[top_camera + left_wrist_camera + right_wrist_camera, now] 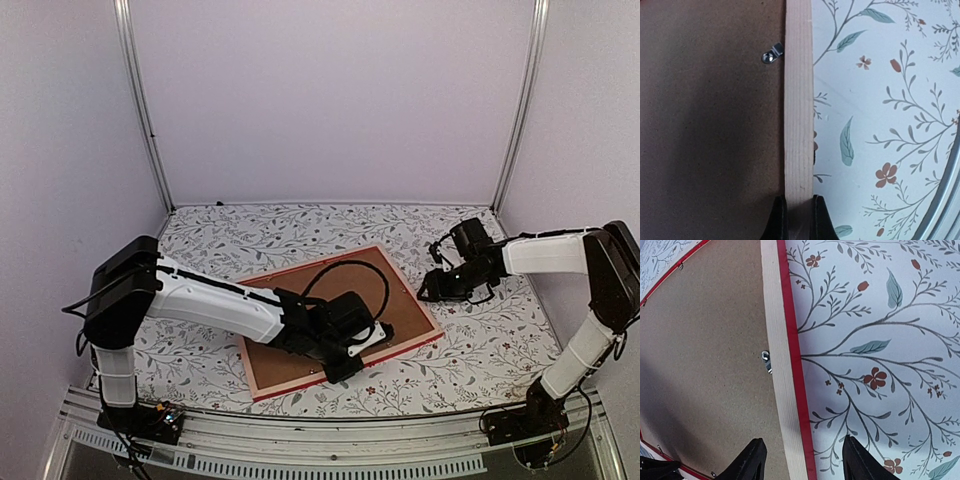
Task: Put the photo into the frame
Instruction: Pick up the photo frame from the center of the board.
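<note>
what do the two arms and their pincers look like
The left arm and right arm have white shells with black joints and bases. A black cable loops over the left wrist. The left pincer and right pincer have dark, tapered fingers.

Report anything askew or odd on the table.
The thin red-fronted, pale wood picture frame lies face down and skewed to the floral table's edges, brown backing board up. The left gripper pinches its rail. Nothing looks damaged.
</note>
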`<act>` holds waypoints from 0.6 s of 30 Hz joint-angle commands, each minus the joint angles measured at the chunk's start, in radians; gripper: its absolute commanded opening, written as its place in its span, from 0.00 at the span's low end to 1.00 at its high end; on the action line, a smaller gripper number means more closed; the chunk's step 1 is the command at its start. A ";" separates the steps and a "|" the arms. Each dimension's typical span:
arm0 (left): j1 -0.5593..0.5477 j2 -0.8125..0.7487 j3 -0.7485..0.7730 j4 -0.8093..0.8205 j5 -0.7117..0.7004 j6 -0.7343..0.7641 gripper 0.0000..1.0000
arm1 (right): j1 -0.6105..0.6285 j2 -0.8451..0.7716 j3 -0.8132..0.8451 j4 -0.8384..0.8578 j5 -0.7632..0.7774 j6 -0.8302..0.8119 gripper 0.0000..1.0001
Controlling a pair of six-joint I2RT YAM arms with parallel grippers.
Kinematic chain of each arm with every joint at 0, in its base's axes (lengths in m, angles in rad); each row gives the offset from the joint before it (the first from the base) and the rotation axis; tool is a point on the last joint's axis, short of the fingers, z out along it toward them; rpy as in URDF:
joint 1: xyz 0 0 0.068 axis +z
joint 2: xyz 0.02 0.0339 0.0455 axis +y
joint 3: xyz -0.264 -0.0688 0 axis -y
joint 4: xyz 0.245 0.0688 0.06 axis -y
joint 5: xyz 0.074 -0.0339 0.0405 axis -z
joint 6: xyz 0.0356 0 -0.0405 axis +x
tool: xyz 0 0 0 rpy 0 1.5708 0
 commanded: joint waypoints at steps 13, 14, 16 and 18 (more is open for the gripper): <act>0.025 -0.162 0.009 -0.007 -0.024 0.034 0.00 | -0.052 -0.135 -0.118 0.011 -0.239 0.052 0.77; 0.028 -0.175 0.012 -0.008 -0.023 0.037 0.00 | -0.069 -0.129 -0.127 0.023 -0.272 0.055 0.78; 0.033 -0.194 0.015 -0.008 -0.021 0.043 0.00 | -0.094 -0.118 -0.146 0.056 -0.349 0.061 0.79; 0.037 -0.204 0.020 -0.009 -0.020 0.045 0.00 | -0.100 -0.103 -0.162 0.089 -0.406 0.077 0.80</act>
